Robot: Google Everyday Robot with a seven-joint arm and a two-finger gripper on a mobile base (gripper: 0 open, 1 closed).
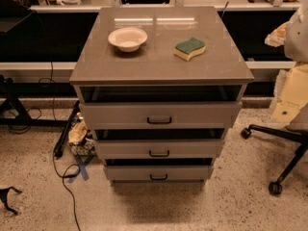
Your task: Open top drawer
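Observation:
The top drawer (pixel 159 113) is the widest of three grey-beige drawers in a cabinet under a grey countertop (pixel 159 66). Its small dark handle (pixel 159 120) sits at the centre of the flat front. A dark gap shows between the countertop and the drawer front. The middle drawer (pixel 159 148) and bottom drawer (pixel 159 173) look narrower, each with the same dark handle. My gripper is in view.
A white bowl (pixel 127 38) and a green-and-yellow sponge (pixel 189 48) lie on the countertop. An office chair base (pixel 279 143) stands at the right. Cables (pixel 65 172) and clutter (pixel 79 136) lie on the floor at the left.

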